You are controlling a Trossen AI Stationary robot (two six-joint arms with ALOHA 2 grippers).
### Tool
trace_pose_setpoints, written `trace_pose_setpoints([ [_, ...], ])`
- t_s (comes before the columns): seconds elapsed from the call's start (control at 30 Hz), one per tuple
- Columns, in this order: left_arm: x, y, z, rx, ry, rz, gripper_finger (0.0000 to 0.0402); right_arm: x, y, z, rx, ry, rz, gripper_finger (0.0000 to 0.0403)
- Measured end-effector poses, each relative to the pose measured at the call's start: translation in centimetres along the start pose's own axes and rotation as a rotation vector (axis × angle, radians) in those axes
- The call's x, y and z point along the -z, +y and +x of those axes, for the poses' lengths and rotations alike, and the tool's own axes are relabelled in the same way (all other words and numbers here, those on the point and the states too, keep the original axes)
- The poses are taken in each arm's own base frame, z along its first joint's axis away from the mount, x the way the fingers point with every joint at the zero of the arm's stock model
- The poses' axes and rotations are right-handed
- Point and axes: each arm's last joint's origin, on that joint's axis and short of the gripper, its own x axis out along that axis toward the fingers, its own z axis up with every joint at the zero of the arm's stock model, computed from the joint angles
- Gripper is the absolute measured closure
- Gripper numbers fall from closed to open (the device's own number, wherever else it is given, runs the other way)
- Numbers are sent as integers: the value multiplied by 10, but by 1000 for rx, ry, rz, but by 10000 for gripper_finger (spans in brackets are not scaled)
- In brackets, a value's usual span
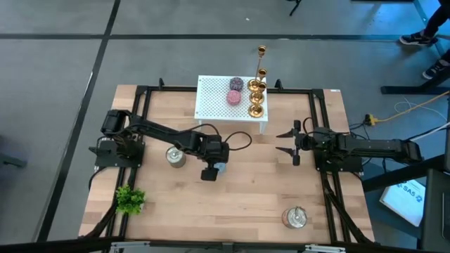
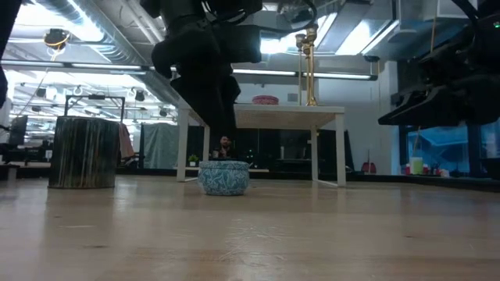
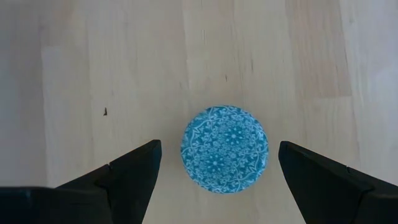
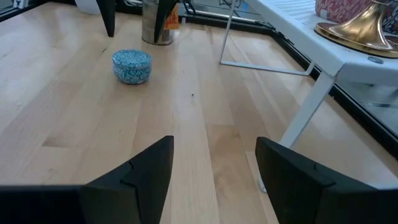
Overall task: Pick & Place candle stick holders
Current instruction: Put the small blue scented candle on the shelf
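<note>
Several gold candle stick holders [image 1: 257, 98] stand on their round bases at the right end of a small white stand [image 1: 211, 105] at the table's far middle; they also show in the low view [image 2: 310, 66]. My left gripper [image 3: 219, 149] hangs open, pointing steeply down, over a blue patterned disc [image 3: 224, 148] that lies flat on the table mid-left [image 1: 219, 167]. Its fingers stand on either side of the disc, above it, without touching. My right gripper [image 1: 287, 140] waits open at the table's right, holding nothing [image 4: 214, 146].
A pink disc and a dark purple one lie on the white stand beside the holders. One silver tin [image 1: 175, 156] stands just left of my left gripper, another [image 1: 295, 218] near the front right. A green plant [image 1: 130, 200] sits at the front left. Bare wood lies between the arms.
</note>
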Motion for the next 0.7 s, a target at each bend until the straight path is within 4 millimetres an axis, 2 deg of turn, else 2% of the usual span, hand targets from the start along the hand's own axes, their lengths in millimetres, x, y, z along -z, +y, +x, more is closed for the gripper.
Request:
trace_pose_setpoints([
  [0.23,1,-1,1,32,6,-26,79,0,0,0,0,0,0,171],
  [0.5,4,6,28,82,58,-50,79,0,0,0,1,0,0,171],
  [0.7,2,5,33,75,30,-34,79,0,0,0,1,0,0,171],
])
